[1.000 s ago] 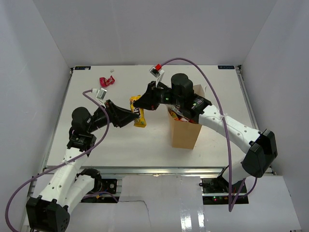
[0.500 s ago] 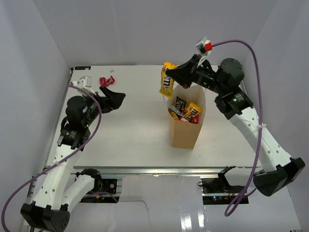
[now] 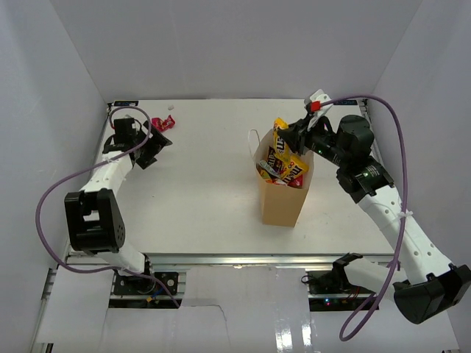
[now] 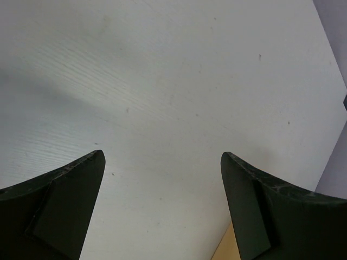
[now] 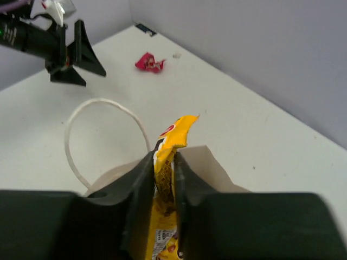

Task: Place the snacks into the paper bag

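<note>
White table — snacks in paper bag, yellow packet in right pincer, left pincer wide

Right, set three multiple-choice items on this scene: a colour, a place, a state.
1. The packet in the right claw, at the paper bag's mouth, is: A yellow, B purple, C green.
2. The pink-red packet lies: A in the bag, B on the table's far left corner, C between the arms' bases.
3. The left claw is: A shut on a packet, B shut, empty, C open, empty.
1 A: yellow foil shows in its grip. 2 B: it lies on bare table by the left claw. 3 C: its wrist view shows a wide gap with only table in it.
</note>
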You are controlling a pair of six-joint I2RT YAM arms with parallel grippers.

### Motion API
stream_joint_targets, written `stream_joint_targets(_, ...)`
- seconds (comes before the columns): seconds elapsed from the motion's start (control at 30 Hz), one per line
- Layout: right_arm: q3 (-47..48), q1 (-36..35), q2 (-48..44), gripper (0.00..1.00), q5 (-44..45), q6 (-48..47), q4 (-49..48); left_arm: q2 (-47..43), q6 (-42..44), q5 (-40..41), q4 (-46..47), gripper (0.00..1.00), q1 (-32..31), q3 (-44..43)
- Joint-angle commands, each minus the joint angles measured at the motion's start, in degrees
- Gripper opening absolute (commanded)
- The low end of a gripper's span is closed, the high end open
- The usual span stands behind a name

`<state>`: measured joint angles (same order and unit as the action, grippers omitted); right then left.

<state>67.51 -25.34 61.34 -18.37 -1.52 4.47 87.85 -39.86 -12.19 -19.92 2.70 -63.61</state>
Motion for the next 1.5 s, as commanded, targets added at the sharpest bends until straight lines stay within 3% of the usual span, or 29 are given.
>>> stream_joint_targets(0.0, -1.3, 0.1, -1.5, 0.31, 2.4, -5.5, -0.8, 4.3, -2.9, 1.9, -0.4, 0.98, 1.7, -6.2)
stream_joint_targets(0.03, -1.5, 0.2, -1.8, 0.44, 2.3, -6.3, -1.0, 6.1, -2.9, 3.1, -0.6, 0.98, 1.8, -8.7)
stream_joint_targets(0.2, 1.5, 0.8, -2.5, 0.64, -3.3, -10.0, 0.2, 18.0, -8.5, 16.4, -4.5, 0.95, 1.8, -17.8)
stream_joint_targets(0.23, 2.8, 1.0, -2.9, 0.73, -7.2, -10.9, 0.7, 19.4, -9.9, 16.9, -4.4, 0.95, 2.0, -20.4)
stream_joint_targets(0.33, 3.9, 1.8, -3.6, 0.84, -14.1, -13.9, 2.2, 25.2, -15.8, 15.2, -3.6, 0.94, 2.7, -25.7)
stream_joint_targets(0.63, 1.8, 3.3, -3.9, 0.87, -19.2, -15.8, 3.3, 40.0, -30.4, 14.9, -5.0, 0.88, 3.5, -41.3)
stream_joint_targets(0.97, 2.5, 4.3, -2.4, 0.87, -19.5, -15.3, 3.3, 52.6, -35.3, 10.4, -5.3, 0.91, 3.7, -53.5)
stream_joint_targets(1.07, 2.5, 4.7, -2.5, 0.87, -19.5, -15.0, 3.1, 53.9, -35.6, 10.2, -5.3, 0.76, 4.0, -54.0)
stream_joint_targets(1.1, 2.5, 4.8, -2.5, 0.87, -19.6, -14.8, 3.1, 54.2, -35.6, 10.2, -5.3, 0.61, 4.1, -53.8)
stream_joint_targets(1.13, 2.8, 5.0, -2.4, 0.87, -19.6, -14.7, 3.0, 54.4, -35.6, 10.0, -5.2, 0.55, 4.2, -53.3)
stream_joint_targets(1.33, 4.2, 6.0, -2.0, 0.87, -19.9, -13.7, 2.8, 53.4, -33.5, 7.5, -1.8, 0.28, 4.2, -48.5)
stream_joint_targets(1.47, 4.0, 6.3, -2.5, 0.87, -20.3, -13.5, 2.8, 51.2, -29.2, 4.9, 4.4, 0.15, 4.6, -43.9)
